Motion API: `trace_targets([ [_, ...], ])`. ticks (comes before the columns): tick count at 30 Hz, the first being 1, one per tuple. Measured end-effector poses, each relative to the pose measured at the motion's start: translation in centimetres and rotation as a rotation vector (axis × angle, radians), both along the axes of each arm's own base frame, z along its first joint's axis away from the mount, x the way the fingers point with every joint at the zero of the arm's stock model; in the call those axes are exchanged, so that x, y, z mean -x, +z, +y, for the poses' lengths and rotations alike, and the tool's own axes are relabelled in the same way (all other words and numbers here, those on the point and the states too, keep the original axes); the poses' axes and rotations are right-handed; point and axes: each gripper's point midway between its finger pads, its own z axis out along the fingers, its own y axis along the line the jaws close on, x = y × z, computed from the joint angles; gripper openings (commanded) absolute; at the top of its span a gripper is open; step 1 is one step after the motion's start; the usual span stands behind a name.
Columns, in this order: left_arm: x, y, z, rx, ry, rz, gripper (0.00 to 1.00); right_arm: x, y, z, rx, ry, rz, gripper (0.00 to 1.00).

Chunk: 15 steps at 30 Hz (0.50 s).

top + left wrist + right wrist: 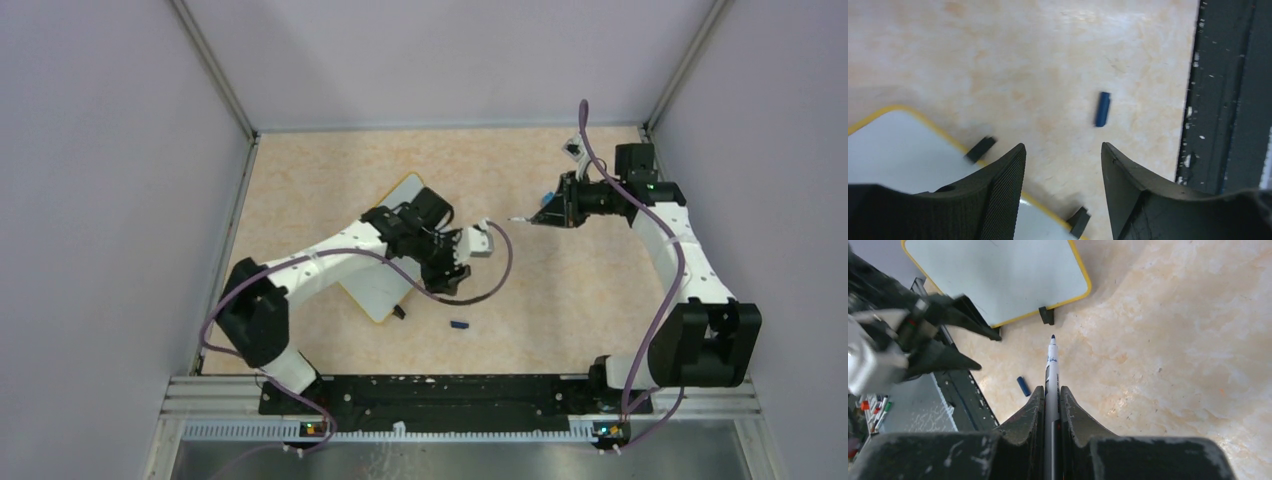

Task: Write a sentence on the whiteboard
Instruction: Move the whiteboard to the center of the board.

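From above, the whiteboard (pixel 372 290) lies on the table (pixel 560 300), partly under the left arm. The right gripper (pixel 540 218), well right of it, clamps a marker (pixel 522 219).

At the left wrist, the left gripper (pixel 1063 165) hangs spread and empty beside the whiteboard's long edge.

At the right wrist, the marker's tip points at the whiteboard's clip foot (pixel 1046 315); a blue cap (pixel 1023 386) lies near.

Nothing readable; the marker (pixel 1052 367) bears a small blue print, perhaps a logo, too blurred to make out.
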Motion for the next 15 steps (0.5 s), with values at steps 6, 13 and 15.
trace_targets([
  [6,-2.9,4.8,3.3,0.03,0.04,-0.2,0.65,-0.3,0.4,0.0,0.0,-0.002,-0.013,0.0],
  [13,-4.2,3.3,3.9,-0.098,-0.175,-0.352,0.64,-0.7,0.9,0.1,-0.029,-0.004,-0.005,0.0],
  [15,-5.3,2.4,3.2,-0.139,-0.246,-0.389,0.63,-0.8,1.1,-0.2,-0.038,-0.011,-0.01,0.0],
])
